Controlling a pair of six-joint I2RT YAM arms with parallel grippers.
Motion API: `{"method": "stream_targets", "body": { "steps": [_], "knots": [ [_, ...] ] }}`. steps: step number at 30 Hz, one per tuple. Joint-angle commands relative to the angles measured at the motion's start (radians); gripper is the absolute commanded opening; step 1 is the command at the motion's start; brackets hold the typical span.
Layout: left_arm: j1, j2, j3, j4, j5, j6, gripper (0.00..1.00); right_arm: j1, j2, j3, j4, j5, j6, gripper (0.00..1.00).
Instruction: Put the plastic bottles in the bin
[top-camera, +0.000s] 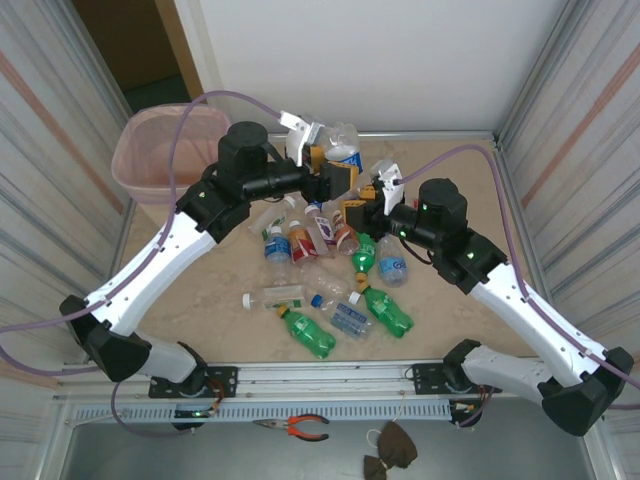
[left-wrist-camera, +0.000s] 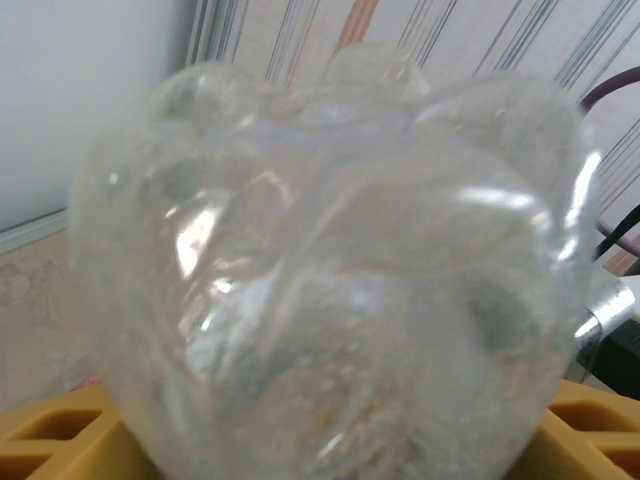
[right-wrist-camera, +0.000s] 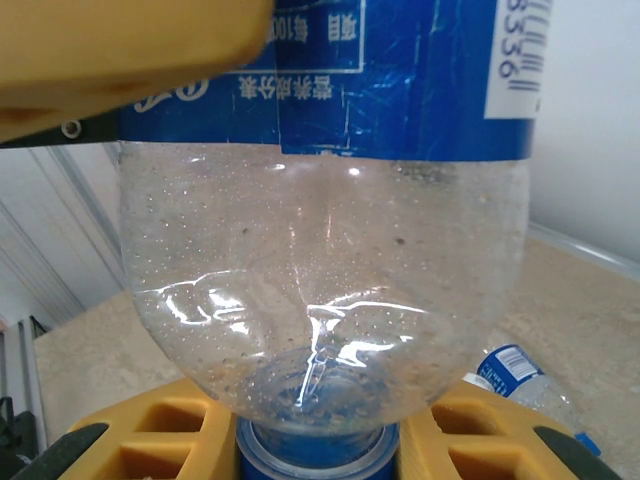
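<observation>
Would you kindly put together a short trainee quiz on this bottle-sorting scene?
1. True or false: the bin stands at the table's far-right corner.
2. The label on the bottle in the right end effector is: A red, B blue, C orange.
3. Which end of that bottle sits between the right end effector's fingers?
Key: 1 false, it stands at the far left; 2 B; 3 the cap end.
</observation>
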Motion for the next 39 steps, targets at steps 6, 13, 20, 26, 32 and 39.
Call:
{"method": "stream_targets", "body": {
  "steps": [6,13,20,26,32,39],
  "knots": [
    [-0.005,-0.005,0.023,0.061,0.034,-0.014,0.59,0.02,0.0,0.041,0.036,0.031,-0.016,0.0],
    [-0.005,-0.009,0.02,0.067,0.03,-0.01,0.55,0.025,0.0,0.047,0.029,0.041,-0.01,0.0],
    [-0.005,-0.014,0.026,0.051,0.01,0.016,0.54,0.025,-0.007,0.05,0.01,0.044,-0.003,0.34],
    [0.024,-0.028,0.042,-0.003,-0.007,0.045,0.54,0.026,-0.033,0.049,-0.025,0.053,0.002,0.62],
    [0.115,-0.042,0.097,-0.116,-0.011,0.098,0.53,0.029,-0.073,0.043,-0.059,0.083,-0.002,0.67],
    [0.326,-0.045,0.23,-0.327,-0.019,0.209,0.54,0.03,-0.086,0.051,-0.083,0.105,-0.019,0.68]
  ]
}}
